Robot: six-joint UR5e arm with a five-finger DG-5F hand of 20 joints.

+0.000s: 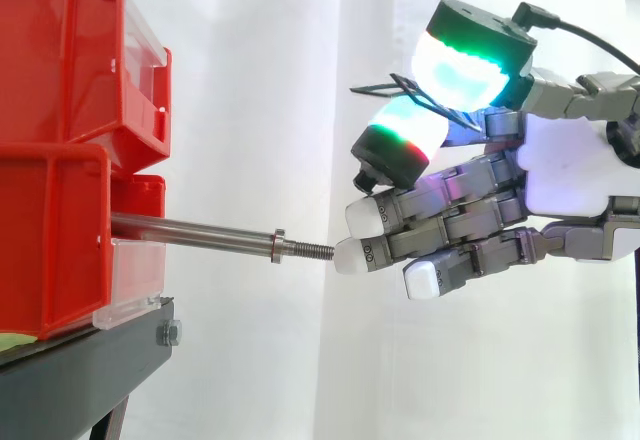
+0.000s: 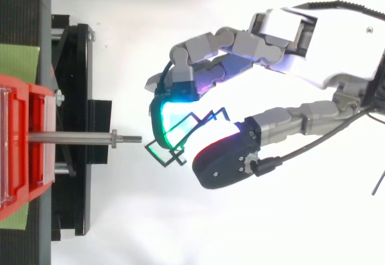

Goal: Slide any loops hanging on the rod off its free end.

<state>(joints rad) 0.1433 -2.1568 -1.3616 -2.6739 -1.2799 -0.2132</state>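
The hand (image 1: 565,165) pinches the wire loop (image 1: 385,88) clear of the rod (image 1: 190,230). Retract along the rod's axis with a firm grip.

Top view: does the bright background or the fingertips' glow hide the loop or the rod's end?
Top view: no; the dark loop, pinched in the hand, shows plainly against white ground and green glow; the rod ends clear on white. Side view: even light, loop outlined on the curtain.
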